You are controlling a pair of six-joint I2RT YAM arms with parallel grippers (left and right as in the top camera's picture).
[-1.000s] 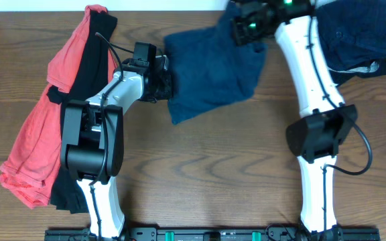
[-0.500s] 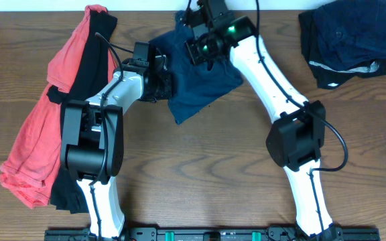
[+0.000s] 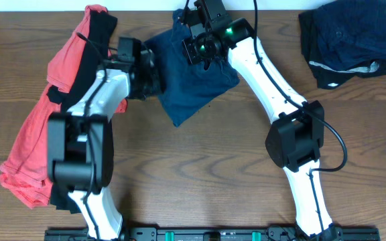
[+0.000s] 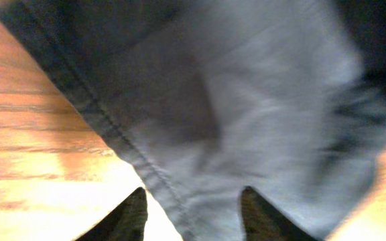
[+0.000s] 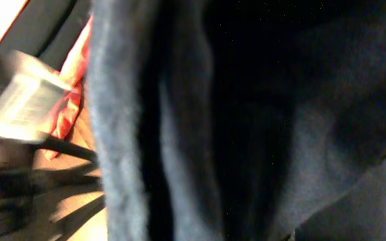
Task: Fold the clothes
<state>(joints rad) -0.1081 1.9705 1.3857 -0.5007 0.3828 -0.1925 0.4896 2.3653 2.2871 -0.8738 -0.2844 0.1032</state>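
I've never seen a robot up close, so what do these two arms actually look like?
Both the left arm and right arm are smooth white tubes joined by chunky black joint housings. Thin black cables loop alongside. Green lights glow near the right wrist. The left fingers are dark and pointed.

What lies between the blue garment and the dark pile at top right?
Overhead, the right arm crosses that stretch; otherwise only bare table separates the blue garment from the dark pile.
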